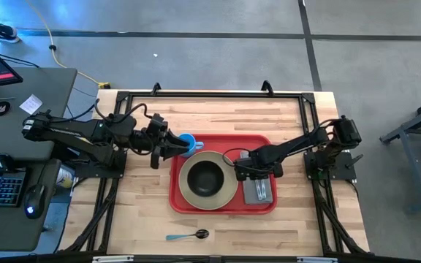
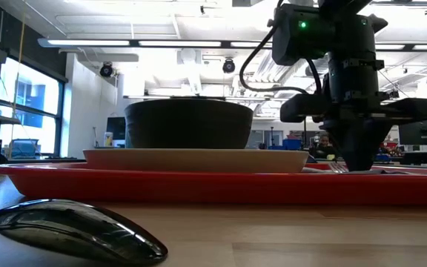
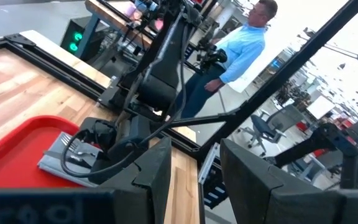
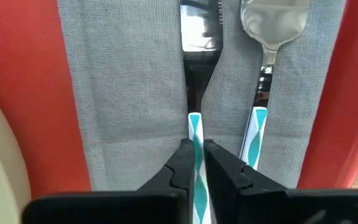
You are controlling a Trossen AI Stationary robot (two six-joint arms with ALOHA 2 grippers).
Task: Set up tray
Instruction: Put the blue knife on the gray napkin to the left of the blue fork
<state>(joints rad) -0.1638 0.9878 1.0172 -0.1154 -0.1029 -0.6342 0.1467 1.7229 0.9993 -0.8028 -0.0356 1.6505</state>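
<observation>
The red tray [image 1: 177, 203] lies mid-table. It carries a beige plate [image 1: 187, 191] with a black bowl [image 1: 207, 177], and a grey napkin [image 4: 129, 93] on its right part. A knife [image 4: 199, 74] and a second utensil [image 4: 261, 124], both with teal-and-white striped handles, lie side by side along the napkin. My right gripper [image 4: 195, 146] points down over the napkin, shut on the knife. A blue cup [image 1: 188, 144] shows at the tray's far left corner, where the tips of my left gripper [image 1: 174, 148] show too. That gripper is level and open, with nothing between its fingers [image 3: 157, 174]. My right gripper pinches the knife's striped handle [image 4: 194, 127] between its two fingers, which come from above and lie across it. The knife runs level along the napkin, its blade [image 4: 197, 37] away from the fingers. Whether it rests on the cloth or hangs just above it, I cannot tell. As for my left gripper and the blue cup, I cannot tell whether it touches it.
A spoon [image 1: 188, 235] with a teal handle lies on the bare wood near the table's front edge, close before the low camera [image 2: 73, 230]. A black frame [image 1: 210, 93] runs along the table's far side. A person [image 3: 241, 50] stands in the room beyond the right arm.
</observation>
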